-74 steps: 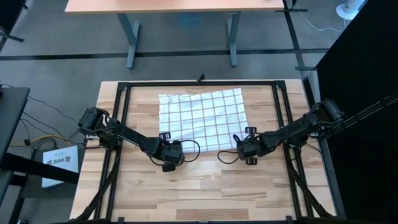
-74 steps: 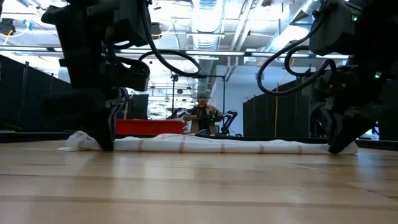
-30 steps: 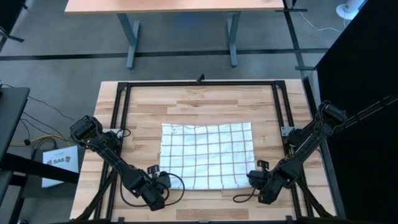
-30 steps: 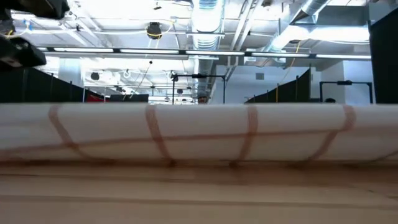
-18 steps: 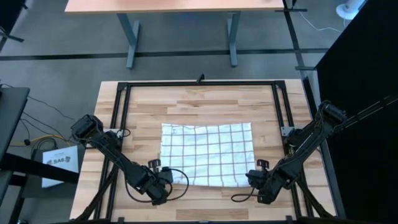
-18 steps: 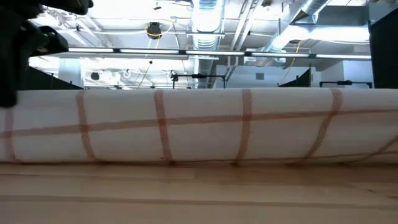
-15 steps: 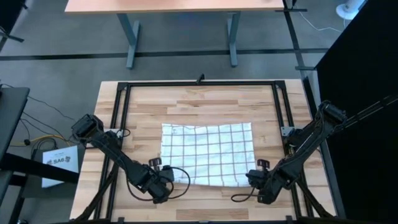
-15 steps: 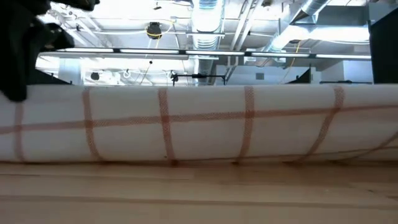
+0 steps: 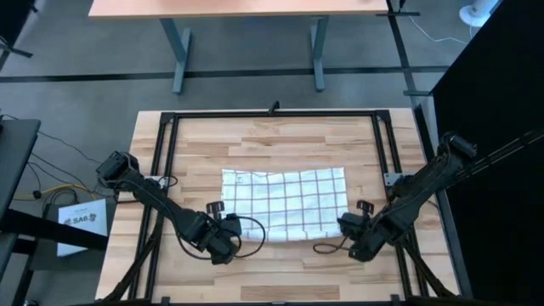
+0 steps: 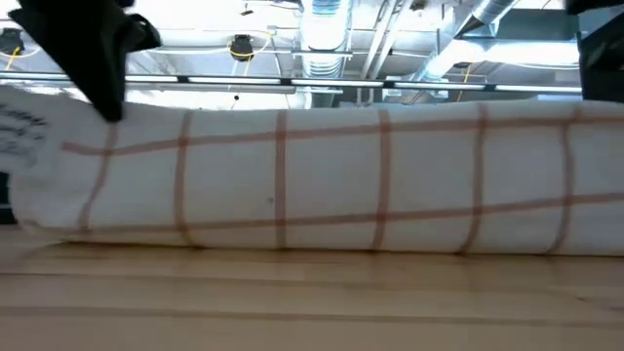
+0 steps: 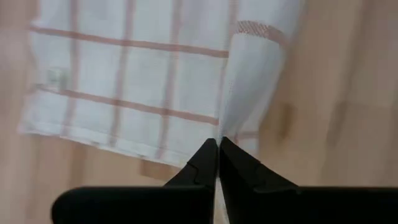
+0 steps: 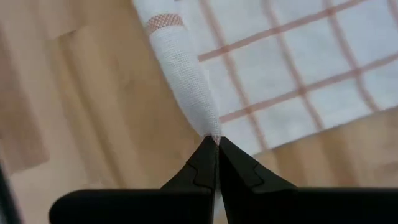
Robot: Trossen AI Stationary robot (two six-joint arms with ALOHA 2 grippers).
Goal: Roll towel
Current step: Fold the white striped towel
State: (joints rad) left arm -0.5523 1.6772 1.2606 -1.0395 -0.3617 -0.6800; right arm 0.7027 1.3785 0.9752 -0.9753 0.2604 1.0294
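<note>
The towel (image 9: 285, 200), white with a grid of thin reddish-brown lines, lies spread on the wooden table (image 9: 280, 276). In the low view its near part (image 10: 322, 175) stands as a rounded fold on the tabletop. My left gripper (image 9: 231, 235) is shut on the towel's near left corner. My right gripper (image 9: 347, 228) is shut on the near right corner. Both arms reach in from the table's sides. My left gripper pinches the towel's near left corner (image 11: 225, 127) between its two fingertips. The cloth narrows to a point at the fingers and is raised off the table, while the rest lies flat beyond. One layer or several, I cannot tell. My right gripper pinches the near right corner (image 12: 208, 124) between its two fingertips. The cloth is drawn into a narrow peak at the fingers and held above the wood. The towel's body lies on the table beyond it.
A black metal frame (image 9: 170, 127) borders the tabletop. Loose cables (image 9: 253, 231) trail by each gripper. Bare wood lies between the towel and the near edge and beyond the towel's far edge (image 9: 280, 144). A desk (image 9: 246, 8) stands past the table.
Both grippers have gone up and toward the table's far edge, staying shut on the towel's near corners. The near edge has lifted off the wood and come over, forming a rounded fold. The far edge has stayed where it was.
</note>
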